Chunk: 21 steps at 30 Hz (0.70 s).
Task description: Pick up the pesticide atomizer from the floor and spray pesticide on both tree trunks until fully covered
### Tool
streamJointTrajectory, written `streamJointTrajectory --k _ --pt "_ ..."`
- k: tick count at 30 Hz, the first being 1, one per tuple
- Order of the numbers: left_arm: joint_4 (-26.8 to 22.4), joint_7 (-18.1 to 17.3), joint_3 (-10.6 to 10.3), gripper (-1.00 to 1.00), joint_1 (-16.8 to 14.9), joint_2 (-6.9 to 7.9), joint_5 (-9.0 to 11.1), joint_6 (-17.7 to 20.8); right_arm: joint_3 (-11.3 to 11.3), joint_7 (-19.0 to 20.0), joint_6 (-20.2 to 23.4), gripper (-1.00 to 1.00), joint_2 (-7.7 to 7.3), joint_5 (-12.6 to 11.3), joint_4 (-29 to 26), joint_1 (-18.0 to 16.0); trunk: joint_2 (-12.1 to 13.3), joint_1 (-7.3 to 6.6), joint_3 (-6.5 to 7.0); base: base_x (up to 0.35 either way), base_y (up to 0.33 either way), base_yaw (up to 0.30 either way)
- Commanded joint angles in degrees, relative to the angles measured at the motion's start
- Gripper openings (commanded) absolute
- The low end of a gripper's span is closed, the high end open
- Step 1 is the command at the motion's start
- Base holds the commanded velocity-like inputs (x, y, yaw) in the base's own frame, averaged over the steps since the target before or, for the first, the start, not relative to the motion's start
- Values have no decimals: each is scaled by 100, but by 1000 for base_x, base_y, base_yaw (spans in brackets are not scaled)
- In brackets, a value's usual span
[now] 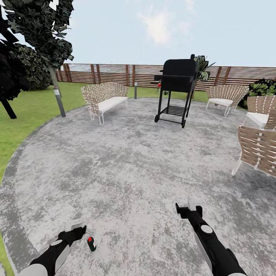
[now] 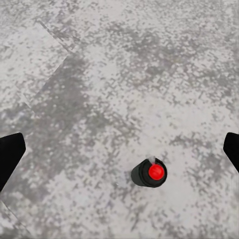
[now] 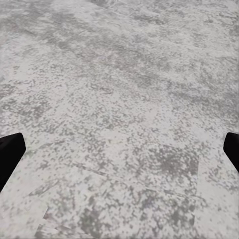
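The pesticide atomizer [image 1: 91, 243], a small dark bottle with a red top, stands upright on the speckled grey concrete floor [image 1: 130, 161] near the front. My left gripper [image 1: 78, 229] hangs open just to its left and slightly above it. In the left wrist view the atomizer [image 2: 149, 173] is seen from above, off-centre between the widely spread fingers [image 2: 9, 154] of the left gripper [image 2: 119, 154]. My right gripper [image 1: 188, 209] is open over bare concrete, its fingers [image 3: 9, 152] apart around nothing. One tree trunk [image 1: 58, 97] rises at the left edge of the paving under a dark leafy crown [image 1: 42, 27].
A black grill on wheels [image 1: 177, 88] stands at the far middle of the paving. A wicker bench [image 1: 104, 99] is at the back left, and wicker chairs [image 1: 257, 149] line the right side. A grey bollard lamp [image 1: 135, 90] and the slat fence [image 1: 115, 73] lie behind.
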Motion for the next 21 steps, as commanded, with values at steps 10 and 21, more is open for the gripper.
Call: streamJointTrajectory --k 10,21 --pt "6 -2 -7 100 -6 -13 45 -18 -3 0 7 100 0 30 -8 -2 -323 175 -148 0 0 0" --pt "-3 7 16 100 -82 -21 45 -18 -9 -8 7 100 1 30 1 -2 -764 416 -396 0 0 53"
